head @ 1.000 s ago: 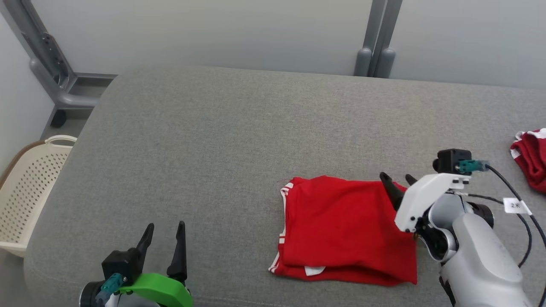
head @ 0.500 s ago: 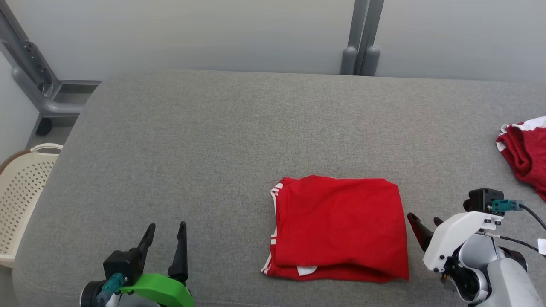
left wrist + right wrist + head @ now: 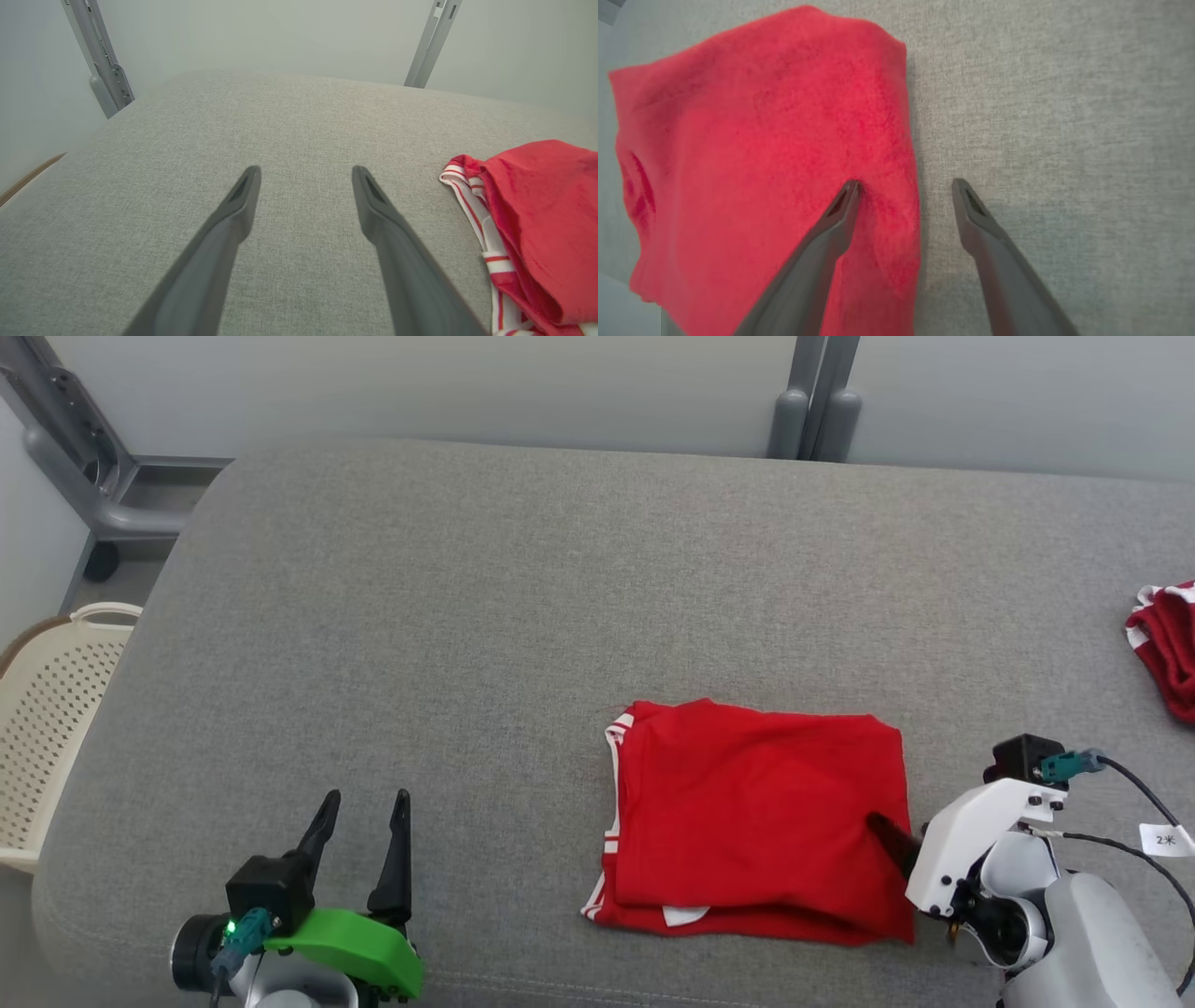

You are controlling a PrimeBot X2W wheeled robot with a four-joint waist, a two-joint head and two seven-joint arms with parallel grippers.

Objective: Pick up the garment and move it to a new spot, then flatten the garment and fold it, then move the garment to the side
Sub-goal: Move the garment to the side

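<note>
Garment folded red, right gripper released astride its edge, left gripper released, tag "2米"

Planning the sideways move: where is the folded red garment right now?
In the head view the folded red garment lies right of centre, near the front edge of the grey cushion; the open right gripper straddles its right edge.

The left arm rests at the lower left of the head view. The left jaws stand wide apart, both long dark fingers pointing straight up that view. The right arm comes in from the lower right with its white wrist tipped inward, and the right jaws are likewise spread wide, one finger angling toward the upper left.
</note>
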